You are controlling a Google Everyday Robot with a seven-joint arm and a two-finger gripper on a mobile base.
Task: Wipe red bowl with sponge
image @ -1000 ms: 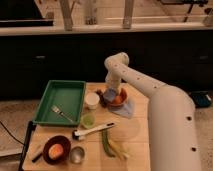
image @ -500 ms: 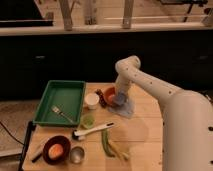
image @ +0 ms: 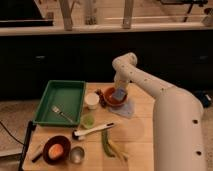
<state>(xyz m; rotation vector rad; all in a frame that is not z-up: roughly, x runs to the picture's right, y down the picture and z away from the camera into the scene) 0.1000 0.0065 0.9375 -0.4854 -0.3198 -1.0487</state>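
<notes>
**Q:** where's your arm sitting rn?

**A:** On my feed the arm (image: 150, 87) comes in from lower right, elbow bent high at frame centre, forearm dropping straight down. My hand (image: 120, 89) is over the red bowl (image: 111, 101), right of the white cup (image: 92, 100) on the surface (image: 142, 131), pinching the sponge (image: 120, 94) at the bowl's opening.

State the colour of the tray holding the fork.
Green tray, camera view; claw at the red bowl.
</notes>
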